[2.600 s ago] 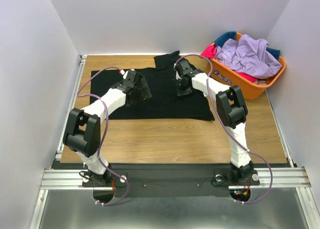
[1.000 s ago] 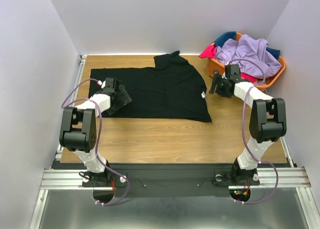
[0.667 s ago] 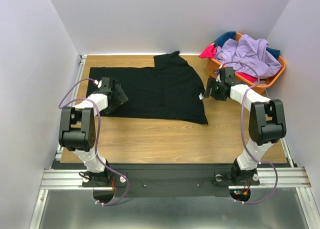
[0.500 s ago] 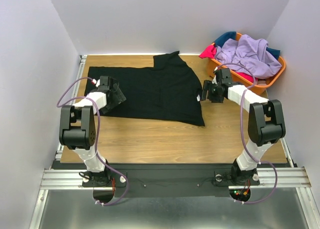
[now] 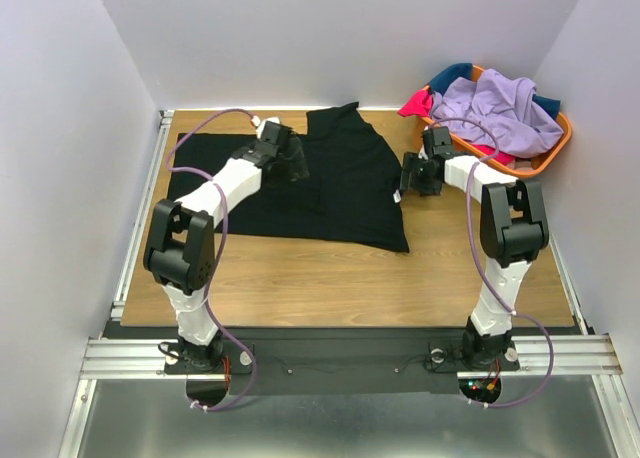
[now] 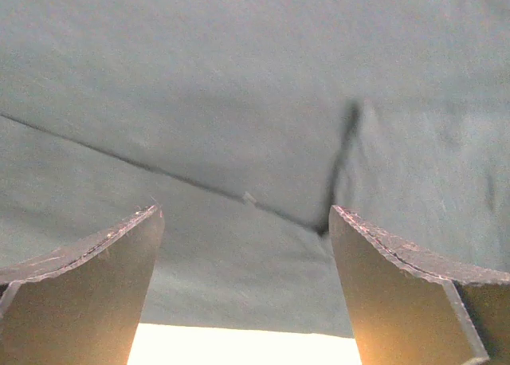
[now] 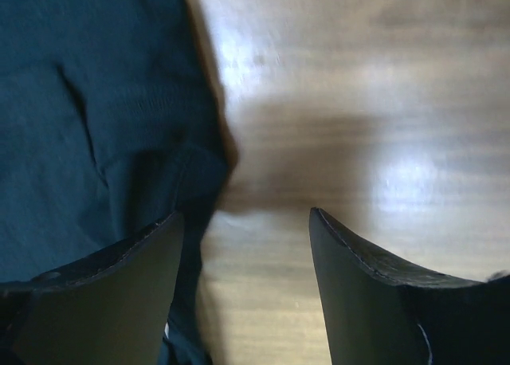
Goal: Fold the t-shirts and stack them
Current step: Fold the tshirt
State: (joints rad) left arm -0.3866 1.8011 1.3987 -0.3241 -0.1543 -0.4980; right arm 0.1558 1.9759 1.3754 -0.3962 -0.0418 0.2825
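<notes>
A black t-shirt [image 5: 340,193] lies spread flat on the wooden table [image 5: 300,278], with a small white label [image 5: 400,194] at its right edge. My left gripper [image 5: 297,163] hangs open over the shirt's upper middle. In the left wrist view its jaws [image 6: 245,213] stand wide apart above black cloth [image 6: 239,102] crossed by a seam. My right gripper [image 5: 408,178] is open at the shirt's right edge. In the right wrist view [image 7: 245,215] one finger is over the cloth edge [image 7: 103,142], the other over bare wood. Lavender [image 5: 500,108], pink-red [image 5: 418,103] and teal [image 5: 452,75] t-shirts are piled in the basket.
An orange plastic basket [image 5: 545,158] stands at the back right corner, just behind my right arm. White walls close in the table on the left, back and right. Bare wood [image 5: 300,278] runs along the near side in front of the shirt.
My left gripper has swung from the shirt's left end to its upper middle. My right gripper has moved left from beside the basket to the shirt's right edge, its jaws narrowing slightly.
</notes>
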